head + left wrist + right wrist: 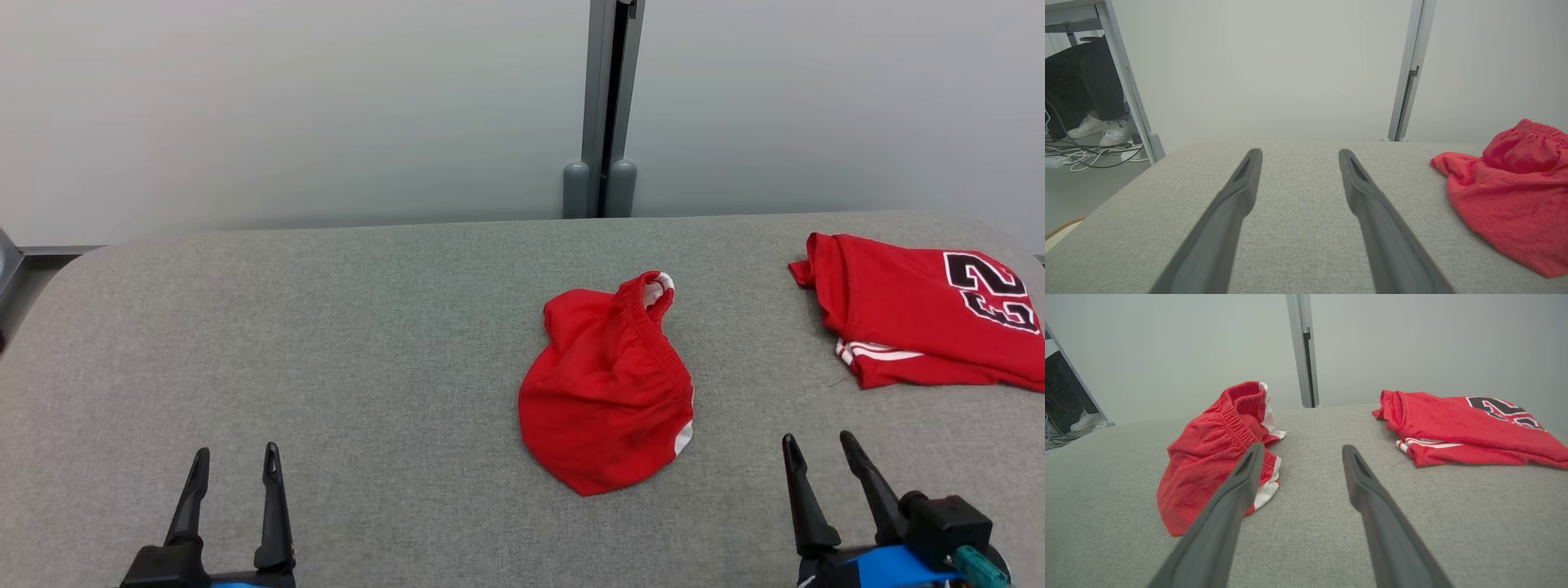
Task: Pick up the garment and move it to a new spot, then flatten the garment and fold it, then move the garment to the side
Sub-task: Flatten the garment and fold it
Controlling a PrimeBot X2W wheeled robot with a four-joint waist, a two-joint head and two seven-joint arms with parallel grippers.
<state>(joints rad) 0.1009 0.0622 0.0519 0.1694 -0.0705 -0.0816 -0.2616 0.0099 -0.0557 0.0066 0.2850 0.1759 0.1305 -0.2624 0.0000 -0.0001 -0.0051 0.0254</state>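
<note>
Head view, red shorts (608, 384) bunched up in the middle of the grey table (326, 343), folded red shirt (922, 314) far right, left gripper (237, 452) and right gripper (818, 439) spread wide, holding nothing, left wrist view, shorts off to the right, right wrist view, shorts on the left, shirt on the right

Indoor test space, probably a lab or office. Pale partition panels (326, 106) joined by grey metal post (606, 106). Grey fabric-covered worktop (326, 343). Beyond the partition: loose cables (1081, 157) on floor (1086, 192), a person's dark-trousered legs (1081, 81), white sneakers (1106, 128).
</note>
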